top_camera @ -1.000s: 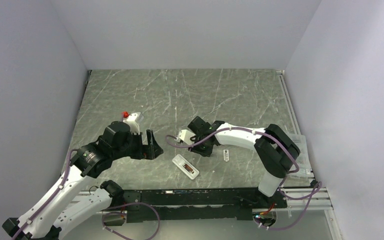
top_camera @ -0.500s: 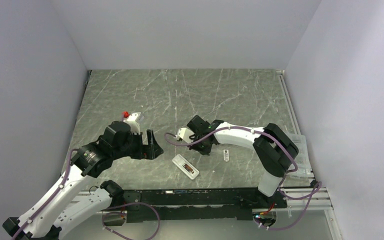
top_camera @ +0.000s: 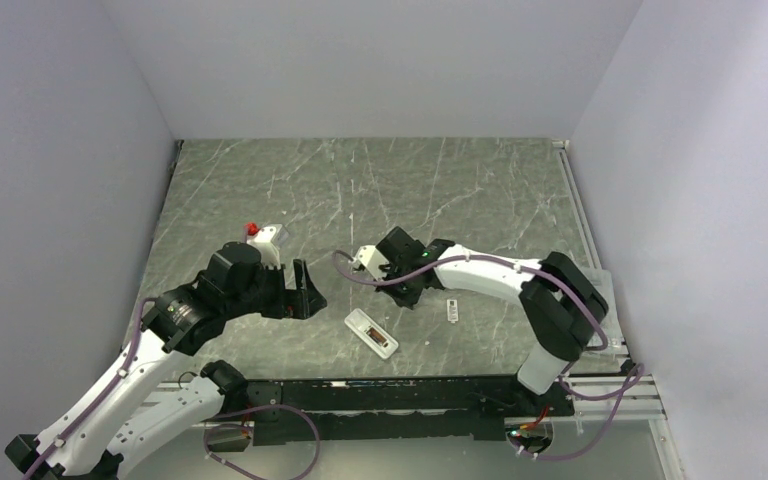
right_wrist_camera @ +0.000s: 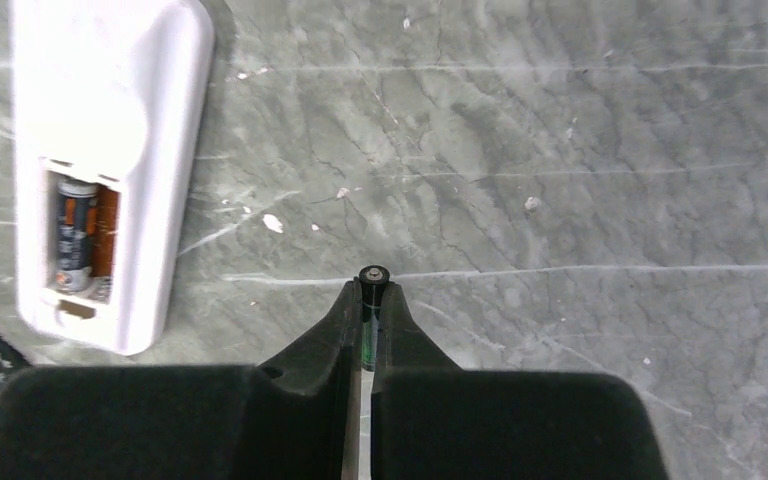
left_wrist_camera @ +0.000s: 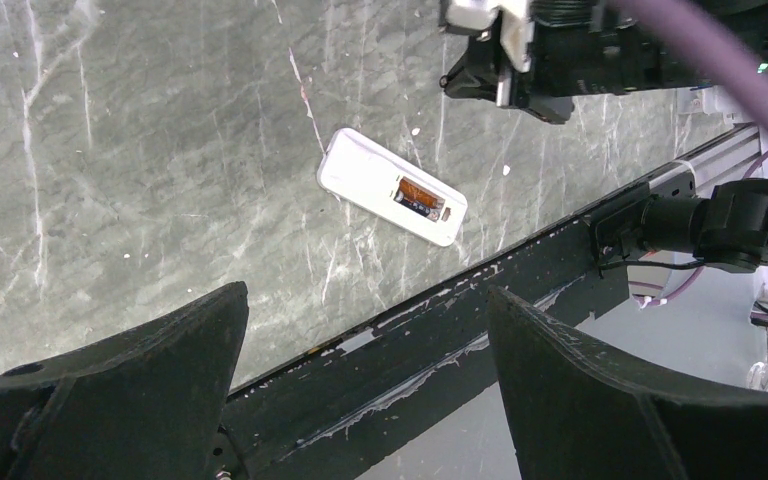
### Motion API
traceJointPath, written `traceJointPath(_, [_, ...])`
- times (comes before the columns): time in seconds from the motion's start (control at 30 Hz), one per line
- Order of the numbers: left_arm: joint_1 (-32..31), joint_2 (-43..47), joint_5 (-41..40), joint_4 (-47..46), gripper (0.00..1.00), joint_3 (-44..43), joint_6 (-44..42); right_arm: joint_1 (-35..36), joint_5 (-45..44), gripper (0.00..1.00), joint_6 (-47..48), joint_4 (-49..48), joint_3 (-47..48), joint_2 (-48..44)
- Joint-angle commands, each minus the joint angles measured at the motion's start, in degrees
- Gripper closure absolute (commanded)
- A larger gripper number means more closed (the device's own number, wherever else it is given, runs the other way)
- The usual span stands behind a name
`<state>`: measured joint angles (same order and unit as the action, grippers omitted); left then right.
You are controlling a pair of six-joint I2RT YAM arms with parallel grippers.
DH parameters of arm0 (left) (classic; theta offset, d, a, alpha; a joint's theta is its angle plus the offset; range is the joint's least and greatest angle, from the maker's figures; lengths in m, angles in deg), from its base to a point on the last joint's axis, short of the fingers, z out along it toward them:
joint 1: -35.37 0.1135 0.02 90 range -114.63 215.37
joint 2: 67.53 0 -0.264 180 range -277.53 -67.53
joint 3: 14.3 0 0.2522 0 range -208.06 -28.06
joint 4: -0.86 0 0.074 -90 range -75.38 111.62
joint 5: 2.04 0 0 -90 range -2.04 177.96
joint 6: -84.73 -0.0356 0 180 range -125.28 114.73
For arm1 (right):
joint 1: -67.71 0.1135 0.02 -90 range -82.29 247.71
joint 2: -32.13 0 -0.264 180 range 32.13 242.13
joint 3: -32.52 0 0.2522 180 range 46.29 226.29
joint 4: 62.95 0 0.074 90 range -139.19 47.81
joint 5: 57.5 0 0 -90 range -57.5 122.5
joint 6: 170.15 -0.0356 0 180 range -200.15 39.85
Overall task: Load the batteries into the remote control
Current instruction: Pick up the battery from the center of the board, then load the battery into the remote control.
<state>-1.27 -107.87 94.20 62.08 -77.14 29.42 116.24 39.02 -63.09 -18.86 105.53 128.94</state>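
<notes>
We find the remote control [top_camera: 371,333] lying flat on the grey-green marbled table [top_camera: 360,190]. It is set diagonally, close to the black rail [left_wrist_camera: 480,300] at the near edge and roughly between the two grippers. Its back faces up, and the open recess sits at the end nearer the rail. In the right wrist view the remote control [right_wrist_camera: 100,170] shows one seated battery [right_wrist_camera: 75,230], a dark cylinder lying along one side of the recess. The slot beside it shows brownish-orange. The right gripper [right_wrist_camera: 370,312] has its fingers drawn together on a held battery [right_wrist_camera: 371,277], a thin dark cylinder pinched near the tips. One metallic end of it faces the camera. This gripper stands over bare table beside the remote control and apart from it. We cannot tell whether the held battery touches the surface. In the top view the right gripper [top_camera: 400,290] sits just beyond the far end of the remote control. The left gripper [top_camera: 303,290] has its fingers spread wide and holds nothing. In its own wrist view the left gripper [left_wrist_camera: 365,330] frames the remote control [left_wrist_camera: 392,199] between its two dark fingers [left_wrist_camera: 150,350], well above it. A small white piece [top_camera: 451,310] lies on the table to the right of the remote control. A clear plastic box [top_camera: 605,310] rests at the right edge.
</notes>
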Motion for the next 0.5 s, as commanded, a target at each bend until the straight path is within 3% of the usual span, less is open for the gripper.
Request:
traceJointPath(0.0, [-0.2,0.3,0.8,-1.9,0.06,0.1,-0.2,-0.1,1.7,1.00,-5.3,-4.0,-1.3,-6.7])
traceJointPath(0.47, [-0.3,-2.2,-0.3,-4.4,0.06,1.9,2.1,3.3,9.9,1.00,-17.7,-15.8,-9.2,-18.5])
